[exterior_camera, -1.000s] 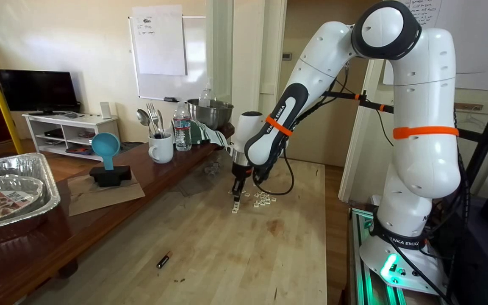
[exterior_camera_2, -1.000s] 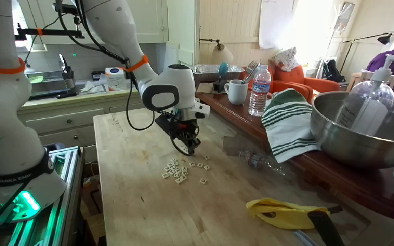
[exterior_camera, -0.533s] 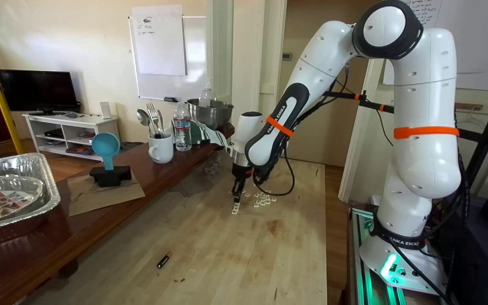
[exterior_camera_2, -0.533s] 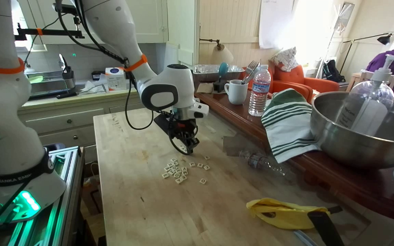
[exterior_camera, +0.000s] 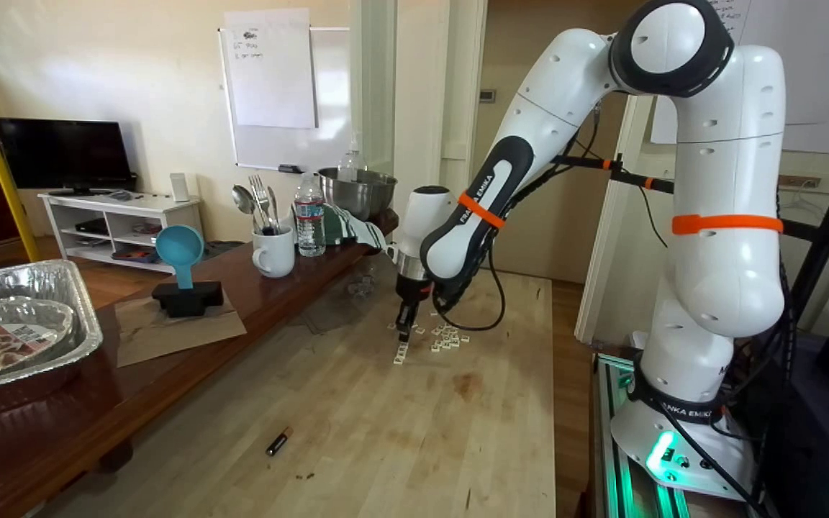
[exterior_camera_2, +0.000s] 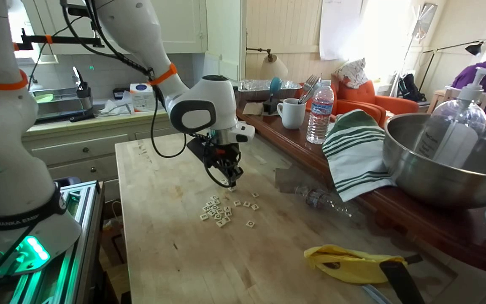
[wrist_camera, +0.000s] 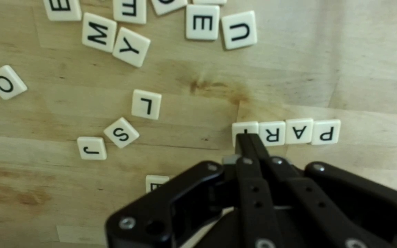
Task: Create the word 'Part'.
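Observation:
Four cream letter tiles lie in a tight, slightly uneven row in the wrist view, their letters turned upside down: P [wrist_camera: 326, 132], A [wrist_camera: 299, 131], R [wrist_camera: 272, 133] and, at the left end, a T-like tile [wrist_camera: 240, 126] whose lower part is covered by my fingertips. Their edges touch or nearly touch. My gripper [wrist_camera: 247, 135] is shut with nothing between its fingers, over that end tile; whether it touches the tile I cannot tell. In an exterior view the row [exterior_camera: 400, 354] runs out from beneath the gripper [exterior_camera: 404, 338].
Loose tiles L [wrist_camera: 146, 104], S [wrist_camera: 121, 132], J [wrist_camera: 92, 148] and O [wrist_camera: 6, 82] lie around the row. A denser cluster [exterior_camera_2: 217, 210] sits nearby. A yellow object [exterior_camera_2: 352, 264] and a battery [exterior_camera: 279, 441] rest on the table. A raised dark red ledge [exterior_camera: 242, 316] borders it.
My gripper has risen slightly and shifted a little toward the arm's base, staying shut. A tile under it now shows more in an exterior view. The loose tiles look unmoved.

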`<state>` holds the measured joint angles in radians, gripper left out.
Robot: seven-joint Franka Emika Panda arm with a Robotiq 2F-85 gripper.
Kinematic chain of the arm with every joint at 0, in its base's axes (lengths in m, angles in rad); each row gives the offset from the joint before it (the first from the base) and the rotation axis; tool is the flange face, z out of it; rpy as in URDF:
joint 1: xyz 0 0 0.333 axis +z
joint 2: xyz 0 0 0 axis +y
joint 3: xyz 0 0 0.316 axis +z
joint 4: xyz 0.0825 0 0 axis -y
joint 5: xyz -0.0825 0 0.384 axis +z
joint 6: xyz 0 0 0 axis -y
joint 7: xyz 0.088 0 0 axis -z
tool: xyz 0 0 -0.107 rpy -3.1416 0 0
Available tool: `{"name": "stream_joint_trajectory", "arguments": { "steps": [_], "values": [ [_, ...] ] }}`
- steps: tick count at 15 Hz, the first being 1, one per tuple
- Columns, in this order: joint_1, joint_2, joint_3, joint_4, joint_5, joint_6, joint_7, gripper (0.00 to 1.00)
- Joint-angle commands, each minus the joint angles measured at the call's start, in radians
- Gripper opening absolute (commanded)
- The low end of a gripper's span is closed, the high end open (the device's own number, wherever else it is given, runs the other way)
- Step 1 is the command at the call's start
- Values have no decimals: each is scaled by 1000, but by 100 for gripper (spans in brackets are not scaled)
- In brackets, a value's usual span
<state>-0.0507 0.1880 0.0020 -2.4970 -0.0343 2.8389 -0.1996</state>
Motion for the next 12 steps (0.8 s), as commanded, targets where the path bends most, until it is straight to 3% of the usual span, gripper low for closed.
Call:
{"name": "stream_joint_trajectory", "arguments": {
  "steps": [1,3,4,5,12],
  "values": [
    [11,-55,0,-37,-13,-19,18,0],
    [13,-71,8,-45,-5,-25,10,0],
    [18,-80,6,-51,-11,-25,19,10],
    [19,-88,10,-57,-6,-25,16,28],
    [42,-117,0,-78,-77,-40,47,78]
  ]
}}
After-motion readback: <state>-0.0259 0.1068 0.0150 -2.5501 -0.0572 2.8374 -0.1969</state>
